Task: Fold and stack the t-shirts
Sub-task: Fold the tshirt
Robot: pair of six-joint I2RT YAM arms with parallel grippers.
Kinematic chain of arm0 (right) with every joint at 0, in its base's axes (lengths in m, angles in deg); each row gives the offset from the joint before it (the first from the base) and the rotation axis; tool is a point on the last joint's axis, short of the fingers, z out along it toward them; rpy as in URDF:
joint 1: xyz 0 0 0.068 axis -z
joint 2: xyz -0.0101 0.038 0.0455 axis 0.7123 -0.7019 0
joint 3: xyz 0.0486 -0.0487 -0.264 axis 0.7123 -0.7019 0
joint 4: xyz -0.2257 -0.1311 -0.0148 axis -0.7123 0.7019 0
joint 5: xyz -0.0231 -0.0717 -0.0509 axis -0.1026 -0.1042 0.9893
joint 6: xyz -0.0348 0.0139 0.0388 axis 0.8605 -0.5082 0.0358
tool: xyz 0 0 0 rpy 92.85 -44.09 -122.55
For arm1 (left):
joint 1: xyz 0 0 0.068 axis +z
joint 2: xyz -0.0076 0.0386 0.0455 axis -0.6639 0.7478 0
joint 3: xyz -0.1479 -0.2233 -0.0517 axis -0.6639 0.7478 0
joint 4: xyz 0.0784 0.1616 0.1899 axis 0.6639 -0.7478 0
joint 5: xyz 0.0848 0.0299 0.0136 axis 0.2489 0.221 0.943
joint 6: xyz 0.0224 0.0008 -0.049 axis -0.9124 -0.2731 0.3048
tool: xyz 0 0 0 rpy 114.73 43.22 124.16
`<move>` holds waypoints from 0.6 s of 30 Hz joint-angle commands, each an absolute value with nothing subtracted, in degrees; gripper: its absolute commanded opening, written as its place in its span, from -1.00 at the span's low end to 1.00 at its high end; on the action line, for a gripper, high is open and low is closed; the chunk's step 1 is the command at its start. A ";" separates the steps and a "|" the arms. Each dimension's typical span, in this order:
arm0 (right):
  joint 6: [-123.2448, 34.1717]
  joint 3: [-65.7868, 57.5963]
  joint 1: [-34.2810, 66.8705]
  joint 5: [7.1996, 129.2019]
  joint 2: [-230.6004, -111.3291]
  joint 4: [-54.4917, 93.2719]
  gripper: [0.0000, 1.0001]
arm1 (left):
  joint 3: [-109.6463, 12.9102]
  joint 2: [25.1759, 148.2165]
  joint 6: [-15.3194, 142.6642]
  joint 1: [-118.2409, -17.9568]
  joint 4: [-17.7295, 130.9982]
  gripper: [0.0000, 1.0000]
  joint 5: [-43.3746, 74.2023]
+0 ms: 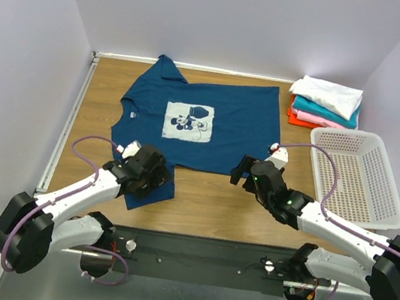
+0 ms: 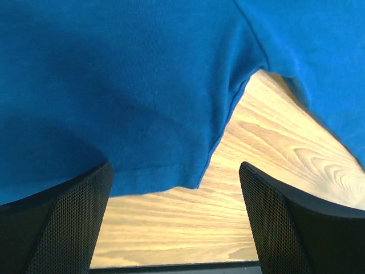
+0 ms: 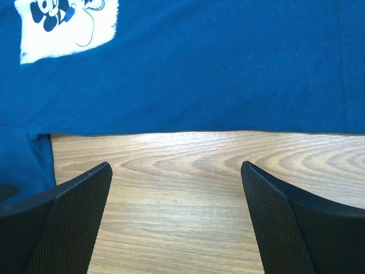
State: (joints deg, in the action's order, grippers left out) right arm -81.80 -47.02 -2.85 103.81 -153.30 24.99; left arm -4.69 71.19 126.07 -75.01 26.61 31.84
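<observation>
**Navy t-shirt (image 1: 225,112) lay spread flat on the table (image 1: 207,201), with both arms low at its near edge.**

The left gripper (image 1: 152,174) hung over the shirt's near sleeve (image 2: 142,114), its fingers (image 2: 63,222) spread wide and gripping nothing. The shirt lay print (image 1: 189,122) up across the middle of the table, collar to the left. The right gripper (image 1: 246,171) sat just off the near hem over bare wood, its fingers equally wide and empty. In the far right corner sat the stack of folded tees (image 1: 326,101), white on top, with the white basket (image 1: 362,135) just beside it.
</observation>
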 commanded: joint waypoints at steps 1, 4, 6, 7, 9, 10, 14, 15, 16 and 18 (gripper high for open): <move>-82.11 -47.83 -2.22 103.62 -152.64 26.09 1.00 | -10.56 71.58 126.80 -76.66 16.31 0.97 36.68; -82.11 -48.00 -1.95 103.18 -152.64 26.18 1.00 | -12.32 72.11 129.16 -79.65 13.32 0.97 35.28; -82.28 -48.26 -1.78 103.26 -152.55 26.26 1.00 | -12.50 73.34 131.36 -81.76 11.91 0.97 34.49; -82.37 -48.53 -1.78 103.26 -152.55 26.27 1.00 | -12.41 73.78 133.28 -83.42 11.82 0.97 34.31; -82.20 -48.53 -1.42 102.91 -152.29 26.27 1.00 | -11.27 75.09 136.01 -84.66 12.69 0.97 33.87; -82.11 -48.79 -1.25 102.74 -152.20 26.35 1.00 | -10.83 75.45 136.46 -85.01 13.39 0.97 33.70; -81.49 -48.97 -0.81 101.95 -151.85 26.35 1.00 | -8.46 77.29 138.93 -85.02 15.42 0.97 34.30; -81.40 -49.23 -0.72 101.51 -151.59 26.35 1.00 | -8.45 78.17 139.62 -85.02 15.16 0.97 34.92; -81.40 -49.23 -0.63 101.42 -151.58 26.35 1.00 | -8.54 78.52 140.68 -85.10 14.72 0.97 36.06; -81.32 -49.49 -0.46 101.24 -151.06 26.35 1.00 | -8.80 79.93 143.23 -84.84 13.84 0.97 38.96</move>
